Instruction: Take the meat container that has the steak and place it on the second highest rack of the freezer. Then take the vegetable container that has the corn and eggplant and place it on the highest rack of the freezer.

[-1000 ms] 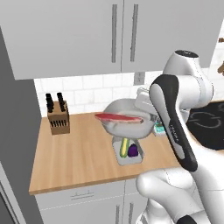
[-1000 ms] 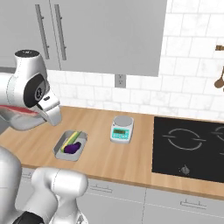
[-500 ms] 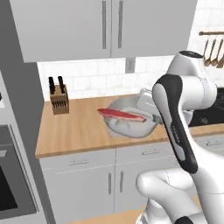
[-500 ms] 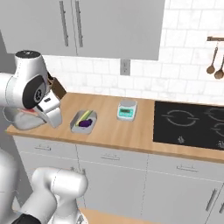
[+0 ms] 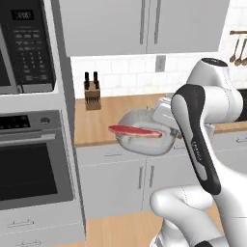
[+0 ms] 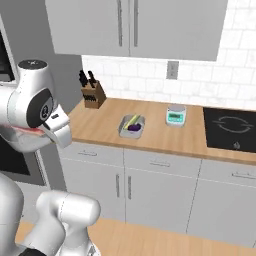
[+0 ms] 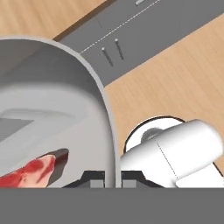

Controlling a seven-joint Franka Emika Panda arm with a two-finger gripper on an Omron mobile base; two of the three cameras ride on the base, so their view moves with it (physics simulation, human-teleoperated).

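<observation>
Meat container lifted, nothing in the freezer yet.

My gripper (image 7: 105, 177) is clamped on the rim of the meat container (image 5: 144, 140), steak (image 5: 134, 130) inside, carried in the air off the wooden counter (image 6: 165, 135); racking it remains, I judge. The vegetable container (image 6: 132, 126) with corn (image 6: 131, 120) and eggplant (image 6: 134, 128) waits on the counter, knife block (image 6: 93, 93) at its ten o'clock, scale (image 6: 175, 115) at two; oven (image 5: 34, 164) at nine.

no text or label can be read.
</observation>
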